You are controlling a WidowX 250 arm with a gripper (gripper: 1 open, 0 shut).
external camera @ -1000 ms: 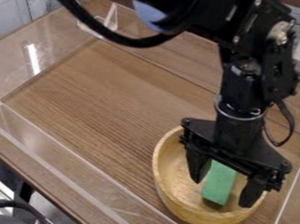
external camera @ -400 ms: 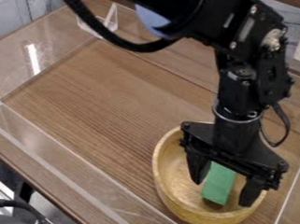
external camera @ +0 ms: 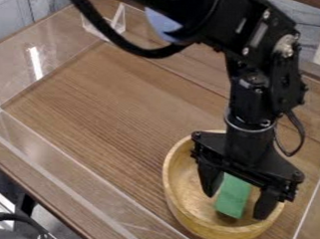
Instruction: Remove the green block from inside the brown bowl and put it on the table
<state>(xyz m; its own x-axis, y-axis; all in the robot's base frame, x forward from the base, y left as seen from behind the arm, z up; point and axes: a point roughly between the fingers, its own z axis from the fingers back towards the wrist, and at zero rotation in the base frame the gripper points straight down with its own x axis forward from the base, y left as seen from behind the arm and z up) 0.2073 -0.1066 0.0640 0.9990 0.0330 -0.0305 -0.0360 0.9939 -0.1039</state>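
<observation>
At four o'clock on the table point(external camera: 110, 109), the wide-open, empty pincer point(external camera: 236, 195) straddles the green block point(external camera: 234, 201) inside the bowl point(external camera: 183, 197). Off-centre closing could tip it against the rim.

Green block point(external camera: 234, 200) inside brown bowl point(external camera: 184, 197)

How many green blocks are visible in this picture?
1. The green block is inside the bowl, between the open gripper's fingers. The arm may hide others.
</observation>
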